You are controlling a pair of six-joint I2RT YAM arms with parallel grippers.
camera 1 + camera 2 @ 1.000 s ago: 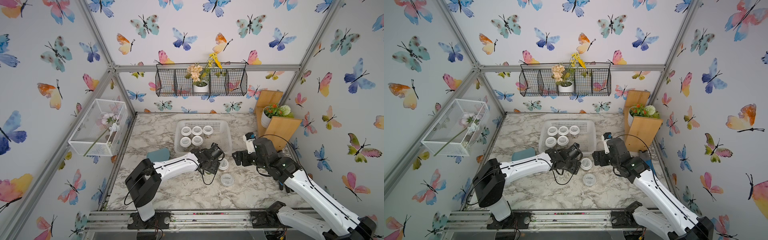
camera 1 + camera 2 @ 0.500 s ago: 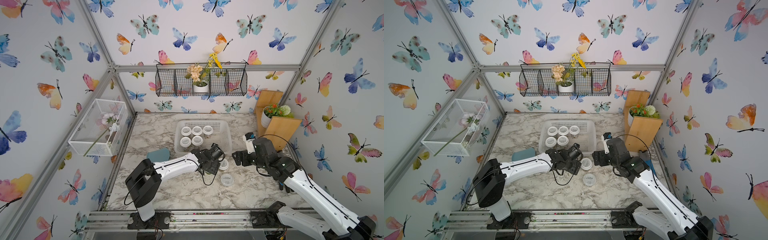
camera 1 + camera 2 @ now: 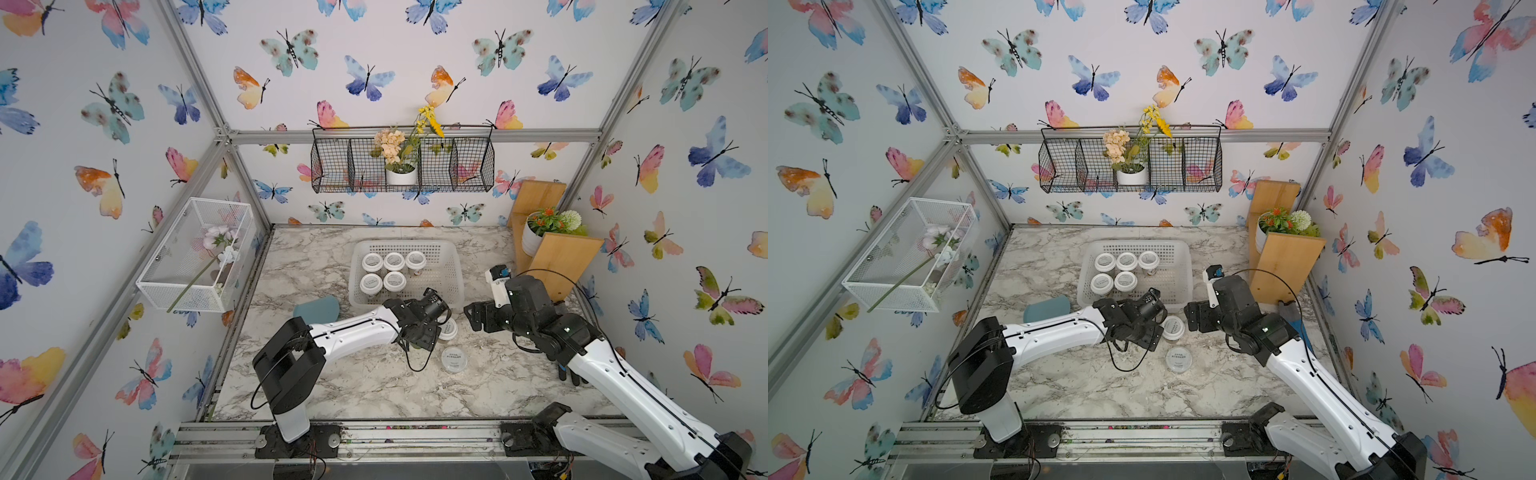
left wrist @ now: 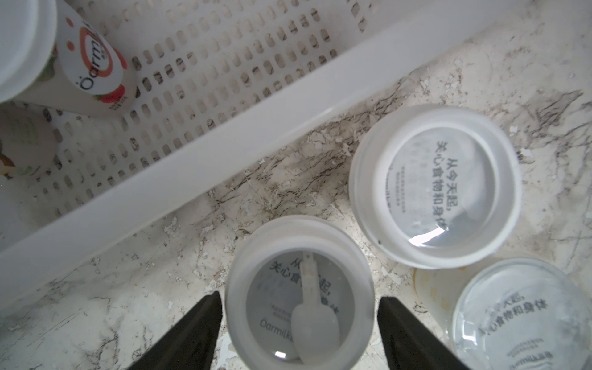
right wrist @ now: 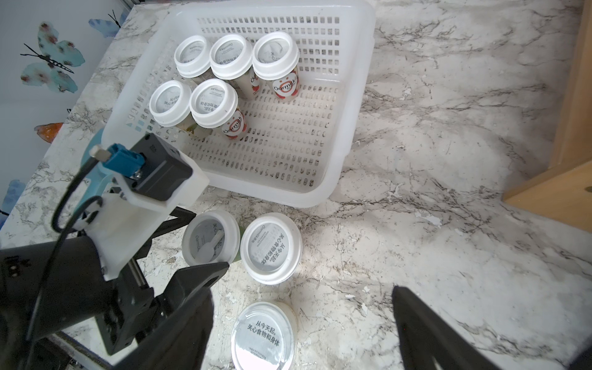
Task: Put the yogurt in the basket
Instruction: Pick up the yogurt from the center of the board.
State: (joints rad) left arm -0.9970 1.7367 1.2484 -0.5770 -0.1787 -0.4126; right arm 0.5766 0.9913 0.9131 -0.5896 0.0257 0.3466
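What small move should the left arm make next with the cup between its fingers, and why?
Probably close the left fingers on the cup: they stand on both sides of it, seemingly with thin gaps, and it is on the table, outside the basket.

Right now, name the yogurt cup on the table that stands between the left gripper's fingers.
The cup with the spoon under its lid; the rimmed cup beside it and the flat-lidded cup stand outside the left gripper.
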